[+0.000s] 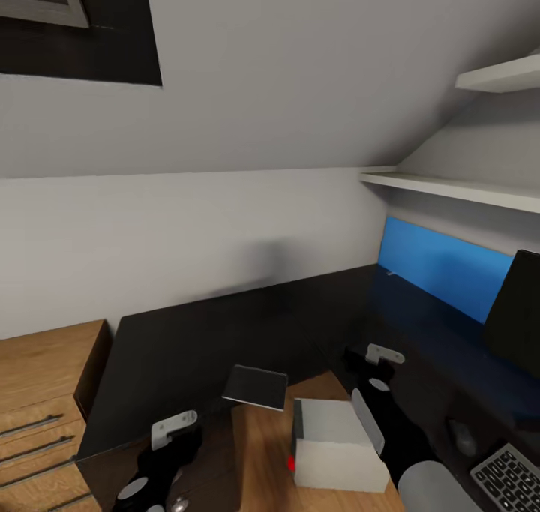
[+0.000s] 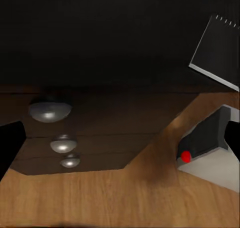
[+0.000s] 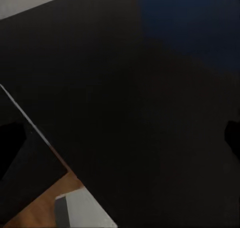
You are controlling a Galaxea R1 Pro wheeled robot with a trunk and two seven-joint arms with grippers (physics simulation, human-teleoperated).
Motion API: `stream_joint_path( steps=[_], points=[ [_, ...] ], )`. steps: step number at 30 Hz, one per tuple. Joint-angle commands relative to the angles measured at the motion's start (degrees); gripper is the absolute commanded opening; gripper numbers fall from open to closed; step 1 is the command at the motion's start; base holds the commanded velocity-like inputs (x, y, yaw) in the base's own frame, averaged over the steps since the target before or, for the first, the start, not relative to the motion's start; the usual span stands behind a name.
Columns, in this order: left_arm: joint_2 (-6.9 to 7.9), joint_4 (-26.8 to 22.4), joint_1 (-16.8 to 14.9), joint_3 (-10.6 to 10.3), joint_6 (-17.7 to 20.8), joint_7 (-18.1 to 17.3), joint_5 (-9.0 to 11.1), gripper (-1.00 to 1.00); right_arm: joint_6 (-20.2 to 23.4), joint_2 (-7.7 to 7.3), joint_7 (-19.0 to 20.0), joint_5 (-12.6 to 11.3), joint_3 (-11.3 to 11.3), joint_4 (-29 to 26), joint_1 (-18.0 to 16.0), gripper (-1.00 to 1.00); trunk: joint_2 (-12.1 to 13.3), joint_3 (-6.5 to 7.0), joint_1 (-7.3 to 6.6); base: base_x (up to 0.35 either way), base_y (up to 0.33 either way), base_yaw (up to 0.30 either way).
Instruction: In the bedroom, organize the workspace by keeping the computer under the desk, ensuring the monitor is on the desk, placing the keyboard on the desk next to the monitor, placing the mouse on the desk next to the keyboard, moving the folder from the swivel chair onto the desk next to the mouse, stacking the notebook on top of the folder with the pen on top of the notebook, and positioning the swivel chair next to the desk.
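Observation:
The glossy black desk (image 1: 195, 347) bends in an L with a blue back panel. A dark notebook (image 1: 255, 386) (image 2: 217, 50) lies at its inner corner edge. The silver-grey computer (image 1: 334, 444) (image 2: 207, 143) with its red light stands on the wooden floor in the nook. At the right are the monitor (image 1: 517, 317), mouse (image 1: 461, 437) and keyboard (image 1: 510, 474) on the desk. My left gripper (image 1: 178, 426) (image 2: 120, 143) hangs open over the desk's near edge. My right gripper (image 1: 369, 362) (image 3: 120, 143) is open above the desktop, holding nothing. The folder, pen and swivel chair are out of view.
Light wooden low shelving (image 1: 45, 392) with drawer handles stands left of the desk. White wall shelves (image 1: 465, 190) hang above the blue panel under a sloped ceiling. Wooden floor (image 2: 100, 198) lies between me and the desk.

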Motion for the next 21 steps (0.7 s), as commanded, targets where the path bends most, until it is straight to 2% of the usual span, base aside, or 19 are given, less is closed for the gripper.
stream_joint_path(
  steps=[1, 3, 5, 6, 9, 13, 15, 18, 21],
  points=[
    [0.1, 0.5, -0.1, -0.4, -0.7, 0.4, 0.1, 1.0, 0.3, 0.06, -0.6, 0.1, 0.4, -2.0, 1.2, 1.0, -0.1, -0.07, 0.01, 0.0, 0.0, 0.228],
    [0.32, 2.4, 0.0, -2.6, -6.1, 0.4, 0.1, 1.0, 0.4, 0.39, -1.0, 1.3, 3.0, -12.1, 7.7, 1.0, -0.1, -0.07, 0.01, 0.0, 0.0, 0.088],
    [0.37, 2.7, 0.1, -3.3, -7.1, 0.4, 0.1, 1.0, 0.5, 0.41, -1.0, 1.5, 4.1, -14.4, 9.1, 1.0, -0.1, -0.07, 0.01, 0.0, 0.0, 0.043],
    [0.5, 2.9, 0.1, -4.4, -7.9, 0.4, 0.2, 1.0, 0.5, 0.43, -1.1, 1.6, 5.5, -16.7, 10.5, 1.0, -0.1, -0.07, 0.01, 0.0, 0.0, 0.02],
    [0.88, 3.1, 0.1, -6.1, -8.7, 0.4, 0.1, 1.0, 0.5, 0.44, -1.1, 1.7, 6.7, -18.3, 11.6, 1.0, -0.1, -0.07, 0.01, 0.0, 0.0, 0.011],
    [1.48, 3.1, 0.1, -7.2, -9.0, 0.4, 0.2, 1.0, 0.5, 0.53, -1.0, 1.7, 7.8, -19.1, 12.1, 1.0, -0.1, -0.07, 0.01, 0.0, 0.0, 0.003],
    [1.6, 3.1, 0.1, -8.4, -9.1, 0.5, 0.2, 1.0, 0.3, 0.52, -0.8, 1.7, 11.5, -19.3, 12.2, 1.0, -0.1, -0.07, 0.01, 0.0, 0.0, 0.0],
    [1.86, 3.4, 0.1, -8.9, -9.1, 0.5, 0.5, 1.0, 0.0, 0.52, -0.9, 1.6, 14.1, -19.5, 12.2, 1.0, -0.1, -0.07, 0.01, -0.087, 0.0, 0.0],
    [1.87, 4.5, 0.1, -8.9, -9.1, 0.5, 0.5, 1.0, -0.1, 0.53, -1.0, 1.6, 14.2, -19.5, 12.2, 1.0, -0.1, -0.07, 0.01, -0.306, -0.013, 0.07]
  ],
)
